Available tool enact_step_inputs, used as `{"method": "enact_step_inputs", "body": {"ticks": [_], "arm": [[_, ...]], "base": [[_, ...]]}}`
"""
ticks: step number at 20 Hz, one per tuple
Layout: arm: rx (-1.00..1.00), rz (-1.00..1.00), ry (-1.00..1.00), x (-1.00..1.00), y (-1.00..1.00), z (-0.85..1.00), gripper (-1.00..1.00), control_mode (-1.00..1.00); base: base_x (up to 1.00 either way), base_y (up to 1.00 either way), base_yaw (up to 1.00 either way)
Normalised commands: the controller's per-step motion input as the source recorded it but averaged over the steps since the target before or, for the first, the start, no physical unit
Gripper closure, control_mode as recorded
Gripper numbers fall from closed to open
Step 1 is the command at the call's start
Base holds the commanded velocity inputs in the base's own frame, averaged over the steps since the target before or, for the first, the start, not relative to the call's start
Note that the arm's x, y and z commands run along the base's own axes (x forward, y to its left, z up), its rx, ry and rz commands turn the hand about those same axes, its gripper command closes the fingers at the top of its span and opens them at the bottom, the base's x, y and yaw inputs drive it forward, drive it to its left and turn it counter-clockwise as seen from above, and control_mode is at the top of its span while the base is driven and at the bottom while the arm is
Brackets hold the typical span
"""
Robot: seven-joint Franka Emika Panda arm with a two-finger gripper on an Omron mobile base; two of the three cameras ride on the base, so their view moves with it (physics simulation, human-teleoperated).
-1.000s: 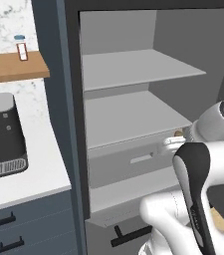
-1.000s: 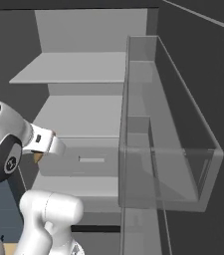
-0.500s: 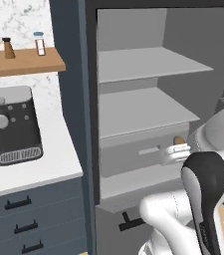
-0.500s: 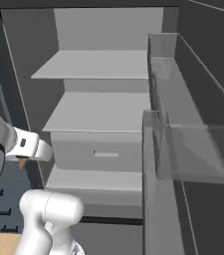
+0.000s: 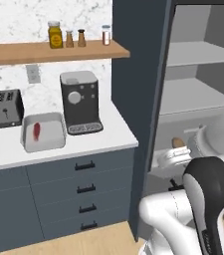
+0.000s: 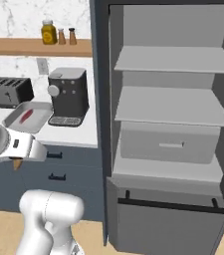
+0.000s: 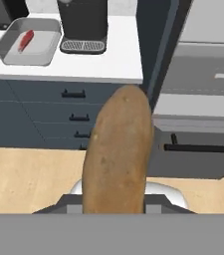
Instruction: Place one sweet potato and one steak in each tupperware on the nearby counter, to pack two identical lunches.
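**Hauling a sweet potato from fridge to lunchbox**

Turning away from the tall dark open refrigerator with pale grey shelves [image 6: 170, 107], left standing wide, probably because the food came out of it. Facing instead the long white bench [image 5: 114, 134] over blue-grey drawers, where the packing has to happen.

On that bench, from right to left in the left base view: a boxy black-and-grey coffee machine [image 5: 79, 102], then, just beside it, a shallow light-grey rectangular tupperware [image 5: 54, 135], then a dark slotted toaster [image 5: 1, 108] behind. Already lying inside the tupperware: one small flat raw-red steak [image 5: 37, 131], off to one side, leaving bare floor next to it. Judged a good slot for the vegetable, so half a lunch done there.

Gripped in the pincer [image 5: 175, 153]: an elongated orange-brown sweet potato [image 7: 117, 149], pinched near its lower end, pointing out along the hand toward the bench edge. Held up in the air, well apart from the tupperware, above the wooden floor in front of the drawers. Carried high and lengthwise, presumably to clear the bench rim on the way in.

Against half a second ago: whole picture swung leftward, a move of the base and its cameras, not of the objects. Refrigerator interior then central, bench and tupperware now in front. Grip on the sweet potato unchanged throughout.
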Motion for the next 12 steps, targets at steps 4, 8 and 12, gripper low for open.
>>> {"method": "enact_step_inputs", "body": {"ticks": [4,8,12], "arm": [[0.0,0.0,0.0,0.0,0.0,0.0,1.0,1.0],[0.0,0.0,0.0,0.0,0.0,0.0,1.0,1.0],[0.0,0.0,0.0,0.0,0.0,0.0,1.0,1.0]], "base": [[0.35,0.96,-0.12],[0.49,0.92,-0.1],[0.61,0.78,-0.06]]}}
